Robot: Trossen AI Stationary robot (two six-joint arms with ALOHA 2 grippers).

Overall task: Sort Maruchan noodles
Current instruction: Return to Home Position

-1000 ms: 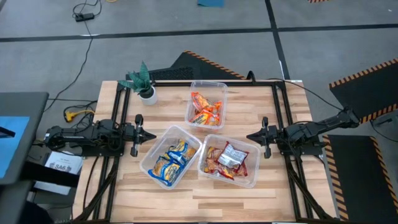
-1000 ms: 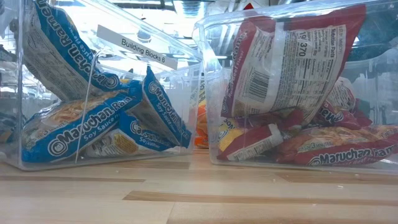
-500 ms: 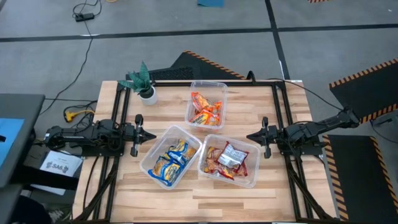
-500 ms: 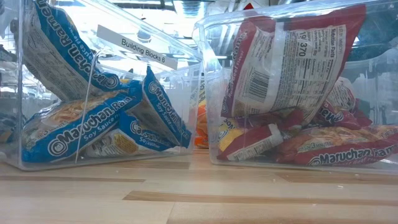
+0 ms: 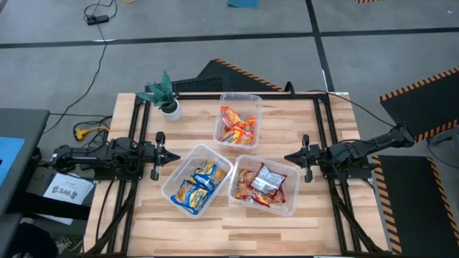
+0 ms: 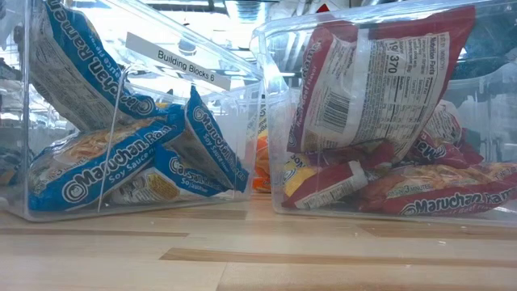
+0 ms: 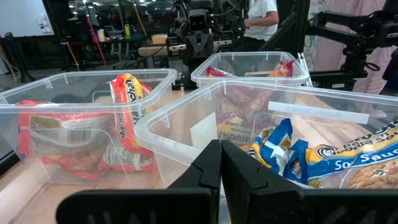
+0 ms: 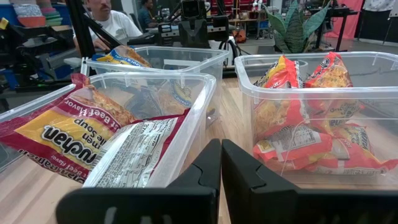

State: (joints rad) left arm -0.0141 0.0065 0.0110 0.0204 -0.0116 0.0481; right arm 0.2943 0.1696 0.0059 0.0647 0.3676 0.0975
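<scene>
The left pincer (image 5: 159, 152) is held at 9 o'clock on the bench (image 5: 337, 122), its fingers pressed together on nothing. The right pincer (image 5: 305, 158) is held at 3 o'clock, likewise closed and empty. The wooden bench is surrounded by grey floor (image 5: 215, 21) taped in black, and a potted plant (image 5: 166, 93) is set at 11 o'clock. The Maruchan noodles are found in three clear bins (image 5: 247, 96). Blue-and-yellow packets (image 5: 197, 185) are piled at 7 o'clock, their long axes turned roughly toward 1 o'clock. Orange packets (image 5: 237, 125) are jumbled at 12 o'clock. Red packets (image 5: 259, 185) are kept at 5 o'clock, one propped upright with its nutrition panel shown outward.
</scene>
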